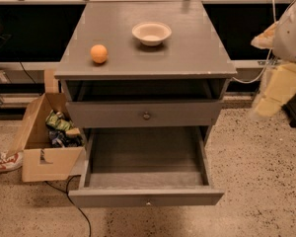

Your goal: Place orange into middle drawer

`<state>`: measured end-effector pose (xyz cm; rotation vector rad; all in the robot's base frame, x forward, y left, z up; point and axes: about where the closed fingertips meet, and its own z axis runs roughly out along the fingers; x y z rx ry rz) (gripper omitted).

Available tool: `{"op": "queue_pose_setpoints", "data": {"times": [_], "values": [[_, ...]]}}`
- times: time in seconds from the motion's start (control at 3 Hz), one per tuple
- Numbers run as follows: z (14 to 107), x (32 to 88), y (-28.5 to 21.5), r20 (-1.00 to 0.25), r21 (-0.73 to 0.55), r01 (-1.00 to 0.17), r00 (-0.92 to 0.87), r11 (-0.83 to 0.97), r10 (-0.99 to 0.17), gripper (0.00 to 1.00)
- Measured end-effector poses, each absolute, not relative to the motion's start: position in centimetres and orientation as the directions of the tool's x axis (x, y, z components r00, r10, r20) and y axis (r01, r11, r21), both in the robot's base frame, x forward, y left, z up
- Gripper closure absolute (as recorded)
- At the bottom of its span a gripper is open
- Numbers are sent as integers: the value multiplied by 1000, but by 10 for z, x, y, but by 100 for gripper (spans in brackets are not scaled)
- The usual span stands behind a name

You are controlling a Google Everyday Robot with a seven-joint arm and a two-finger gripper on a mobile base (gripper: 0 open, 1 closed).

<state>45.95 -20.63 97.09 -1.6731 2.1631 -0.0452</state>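
Orange [99, 53]: I see it on the cabinet [187, 58] top, front-left, apart from the white bowl [151, 33]
Middle drawer [113, 197]: pulled out below the shut one
Gripper [274, 98]: right of the cabinet, off the top; it is open

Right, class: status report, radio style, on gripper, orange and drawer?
Gripper far right, beside cabinet. Orange on cabinet top, front left, untouched. Middle drawer pulled open. White bowl further back, not in the way.
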Motion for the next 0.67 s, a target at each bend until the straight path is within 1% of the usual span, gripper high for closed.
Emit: {"op": "queue_pose_setpoints", "data": {"times": [0.33,0.67], "values": [[959,514,-167,-477,-280,-925,-97,256,-873,0],[951,572,-120,-663,-280,-932,15,229,-749,0]]}}
